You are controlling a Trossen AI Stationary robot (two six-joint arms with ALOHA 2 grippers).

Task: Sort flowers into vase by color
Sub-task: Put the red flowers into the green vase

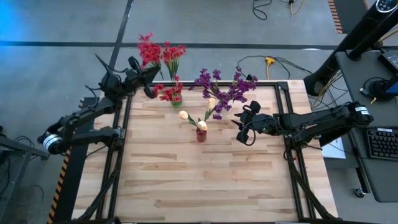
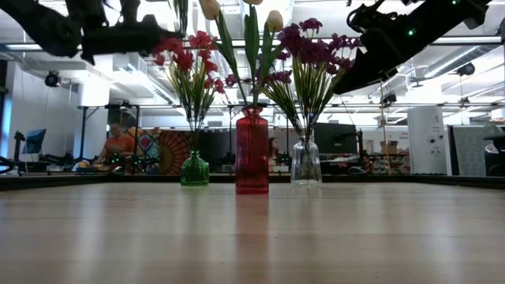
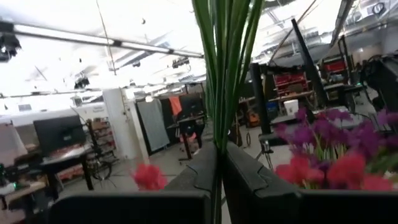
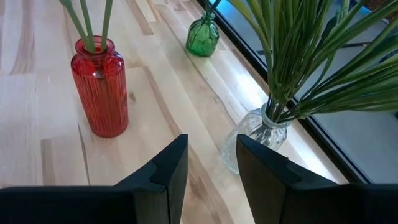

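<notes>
four cameras: one overhead, one at table height, one on each wrist

the high view looks straight down on the whole pale wooden slatted table. the low view sits at tabletop level, facing across it into the room, close enough that the ribbed red glass vase, small green glass vase and clear glass vase fill its middle. the right wrist view looks down close on those same three vases; the left wrist view faces level into the room past green stems.
</notes>
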